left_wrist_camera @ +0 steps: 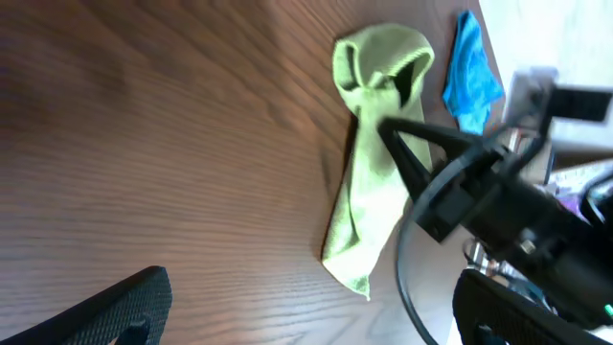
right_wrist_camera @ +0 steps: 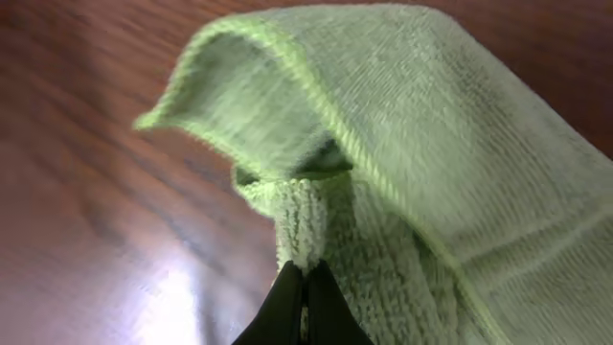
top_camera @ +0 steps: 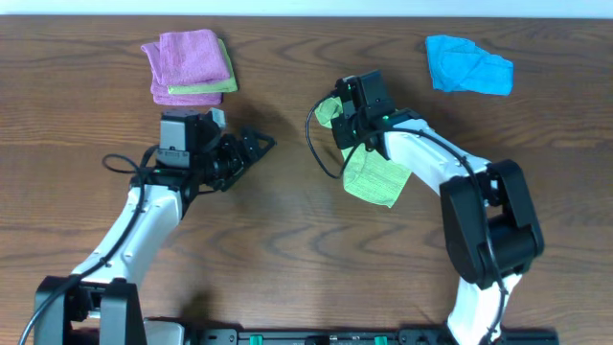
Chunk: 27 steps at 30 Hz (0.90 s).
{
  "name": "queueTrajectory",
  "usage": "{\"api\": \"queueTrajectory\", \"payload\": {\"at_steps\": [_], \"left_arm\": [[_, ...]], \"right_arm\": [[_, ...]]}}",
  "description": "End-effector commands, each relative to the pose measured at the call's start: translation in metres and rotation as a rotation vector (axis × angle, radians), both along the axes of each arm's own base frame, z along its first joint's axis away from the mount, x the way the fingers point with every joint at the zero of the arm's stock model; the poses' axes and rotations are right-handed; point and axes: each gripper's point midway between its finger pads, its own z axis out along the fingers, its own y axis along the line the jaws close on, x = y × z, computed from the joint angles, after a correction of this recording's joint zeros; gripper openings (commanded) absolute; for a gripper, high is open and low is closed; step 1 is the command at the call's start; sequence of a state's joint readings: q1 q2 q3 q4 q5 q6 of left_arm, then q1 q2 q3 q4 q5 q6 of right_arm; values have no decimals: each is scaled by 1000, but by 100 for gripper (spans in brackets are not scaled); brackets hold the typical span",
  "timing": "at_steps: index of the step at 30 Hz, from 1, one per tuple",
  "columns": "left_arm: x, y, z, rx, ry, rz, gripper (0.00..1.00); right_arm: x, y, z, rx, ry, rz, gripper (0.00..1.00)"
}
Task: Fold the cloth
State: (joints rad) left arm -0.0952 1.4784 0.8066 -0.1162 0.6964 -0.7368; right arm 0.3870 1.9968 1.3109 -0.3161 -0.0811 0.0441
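Right gripper (right_wrist_camera: 305, 284): clamping tightly on a fold of the green cloth (top_camera: 375, 179).
Placement: green cloth lying right of centre on the table (top_camera: 287, 268), one end hanging raised.
Left gripper (top_camera: 257, 144): resting spread, holding nothing.

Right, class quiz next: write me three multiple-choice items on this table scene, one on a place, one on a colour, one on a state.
1. Where does the blue cloth lie?
A) at the far right of the table
B) on the pink stack
C) under the left arm

2. What colour is the cloth in the right jaws?
A) blue
B) pink
C) light green

3. How do the left jaws stand?
A) shut on a pink cloth
B) open and empty
C) shut on a blue cloth

Answers:
1 A, it lies alone near the far right corner.
2 C, the right wrist view shows the jaws pinching the green cloth.
3 B, the left wrist view shows them spread with nothing between.
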Motion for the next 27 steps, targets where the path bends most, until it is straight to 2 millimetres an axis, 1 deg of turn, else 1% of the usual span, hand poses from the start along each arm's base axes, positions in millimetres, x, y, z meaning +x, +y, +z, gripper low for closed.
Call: {"api": "queueTrajectory", "payload": {"at_steps": [1,4,8,10,16,22,27], "left_arm": [[5,8,2,-3,3,21,95],[6,10,2,-2,2,29,95],[6,11,2,3,0,31,95],[7,12,1,10,-2,34,95],[8,14,0,23,-3,45,95],[8,14,0,24,-5,43,95],[8,14,0,23,-5,43,95]], "right_arm": [[-2,15,53,47,-86,71,1],[-15,17,58,52,-53,100,1],[-39,26,52,77,36,151,1],[-52,34,49,98,81,190,1],[-81,63,48,140,138,304,1],[-123,98,49,188,218,451,1],[-153,109,50,224,285,563,1]]}}
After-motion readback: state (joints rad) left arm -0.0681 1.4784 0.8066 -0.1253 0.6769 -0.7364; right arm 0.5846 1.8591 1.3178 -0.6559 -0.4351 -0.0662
